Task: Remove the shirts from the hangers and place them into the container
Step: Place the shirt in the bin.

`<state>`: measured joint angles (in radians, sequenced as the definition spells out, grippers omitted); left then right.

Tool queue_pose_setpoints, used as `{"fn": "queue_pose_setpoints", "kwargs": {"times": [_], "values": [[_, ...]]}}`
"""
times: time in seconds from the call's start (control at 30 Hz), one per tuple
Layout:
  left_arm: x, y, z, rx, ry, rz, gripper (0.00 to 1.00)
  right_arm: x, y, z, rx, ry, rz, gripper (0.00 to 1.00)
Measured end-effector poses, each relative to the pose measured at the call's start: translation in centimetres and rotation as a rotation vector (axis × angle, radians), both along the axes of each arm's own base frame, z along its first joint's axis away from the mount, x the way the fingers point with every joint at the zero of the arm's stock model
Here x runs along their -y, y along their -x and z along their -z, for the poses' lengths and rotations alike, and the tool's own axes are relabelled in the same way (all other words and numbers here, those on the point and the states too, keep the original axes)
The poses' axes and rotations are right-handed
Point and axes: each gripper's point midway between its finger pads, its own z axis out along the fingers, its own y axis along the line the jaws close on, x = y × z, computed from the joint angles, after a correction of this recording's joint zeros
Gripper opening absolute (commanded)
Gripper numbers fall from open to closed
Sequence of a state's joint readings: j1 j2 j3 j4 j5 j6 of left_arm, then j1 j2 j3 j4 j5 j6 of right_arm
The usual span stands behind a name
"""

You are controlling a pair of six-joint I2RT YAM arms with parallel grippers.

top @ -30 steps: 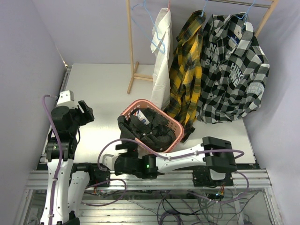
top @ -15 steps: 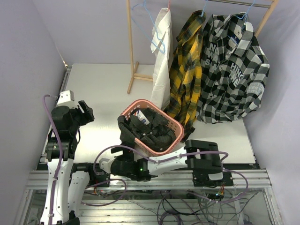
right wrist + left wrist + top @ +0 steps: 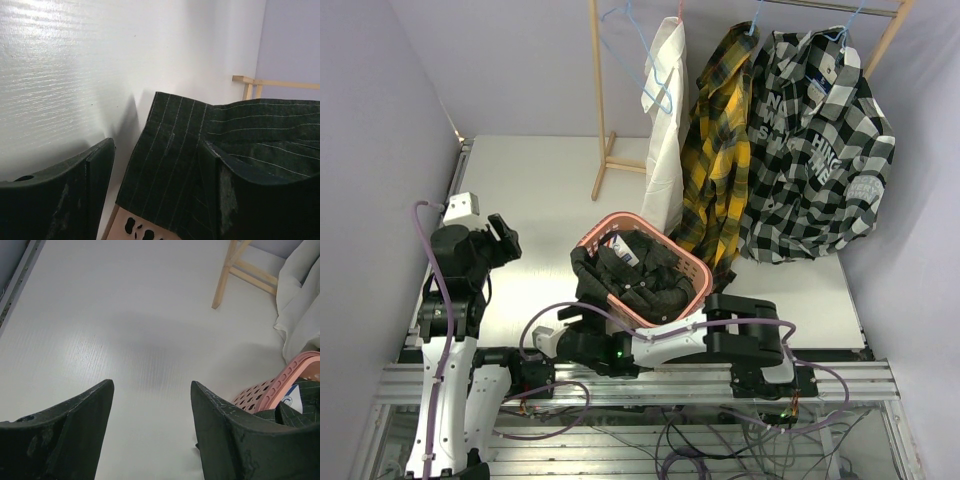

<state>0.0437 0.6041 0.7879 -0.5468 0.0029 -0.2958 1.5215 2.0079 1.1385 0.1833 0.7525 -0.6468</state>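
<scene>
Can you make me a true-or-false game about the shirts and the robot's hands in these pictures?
1. The dark pinstriped shirt lies in the pink basket. True.
2. The yellow plaid shirt is in the basket too. False: it hangs on the wooden rack.
3. The white shirt and the checked shirt hang on the rack. True.
4. The left hand holds a hanger. False: it is open over the table, holding nothing.
5. A blue hanger hangs with no shirt on it. True.
</scene>
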Motion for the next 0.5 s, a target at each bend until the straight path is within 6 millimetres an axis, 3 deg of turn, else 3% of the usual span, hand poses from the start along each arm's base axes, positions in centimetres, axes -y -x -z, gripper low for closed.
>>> {"fn": "queue_pose_setpoints", "kwargs": {"times": [0.2,0.47,0.5], "values": [[0.0,-0.1,0.2,-0.008,0.001,0.001,0.74,0.3,-0.3,1.7,0.016,0.053,0.003,0.52],[0.0,-0.1,0.2,-0.008,0.001,0.001,0.74,0.4,-0.6,1.5,0.036,0.057,0.010,0.13],[0.0,-0.1,0.2,-0.008,0.001,0.001,0.74,0.4,-0.7,1.4,0.040,0.056,0.013,0.04]]}}
